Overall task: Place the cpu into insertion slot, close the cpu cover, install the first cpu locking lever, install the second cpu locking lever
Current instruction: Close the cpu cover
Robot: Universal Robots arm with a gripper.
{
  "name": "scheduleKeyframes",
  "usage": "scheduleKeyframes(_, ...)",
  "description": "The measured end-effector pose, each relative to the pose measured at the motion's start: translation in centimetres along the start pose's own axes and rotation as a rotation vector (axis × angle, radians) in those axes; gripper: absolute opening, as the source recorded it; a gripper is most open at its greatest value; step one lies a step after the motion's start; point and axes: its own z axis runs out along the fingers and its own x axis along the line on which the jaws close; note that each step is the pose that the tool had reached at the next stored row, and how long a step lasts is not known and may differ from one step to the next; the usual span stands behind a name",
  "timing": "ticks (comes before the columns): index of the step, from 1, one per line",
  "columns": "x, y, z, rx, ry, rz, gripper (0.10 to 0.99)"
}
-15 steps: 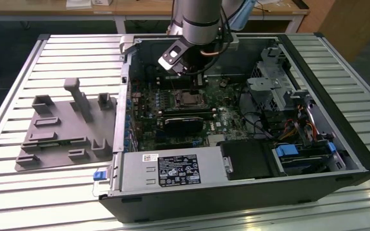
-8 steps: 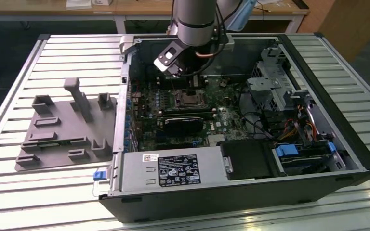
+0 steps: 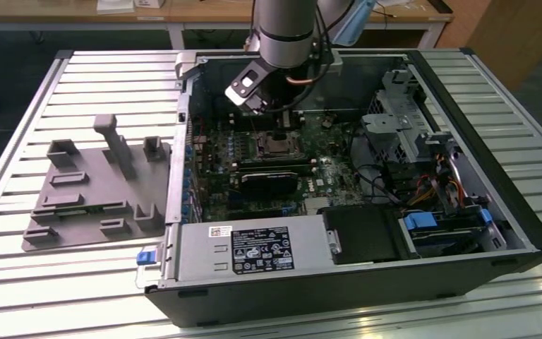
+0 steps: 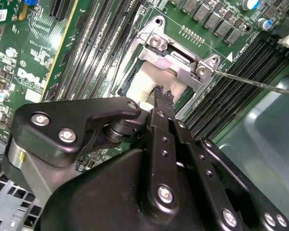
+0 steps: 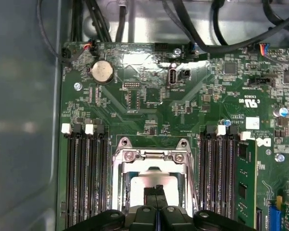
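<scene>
Inside the open computer case, the green motherboard (image 3: 252,152) carries the insertion slot (image 3: 276,145). In both wrist views the silvery cpu (image 5: 137,187) (image 4: 142,82) lies in that slot. The cpu cover (image 5: 151,167) appears to lie down around the chip, its silver hinge end (image 4: 176,57) held by two screws. My gripper (image 5: 155,189) (image 4: 162,94) is shut with nothing between its fingers, its tips right over the chip's top. A thin locking lever (image 4: 255,82) sticks out free from the socket's corner over the memory slots.
Rows of memory slots (image 5: 84,178) (image 5: 219,173) flank the socket. A black card (image 3: 271,180) lies just past it, then the power supply (image 3: 248,247). Cables (image 5: 221,29) run along the case wall. A grey fixture (image 3: 92,191) stands on the table at the exterior view's left.
</scene>
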Motion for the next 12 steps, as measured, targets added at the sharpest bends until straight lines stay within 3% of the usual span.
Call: scheduleKeyframes(12,0.00,0.00,0.11,0.001,0.0019,-0.217,0.102)
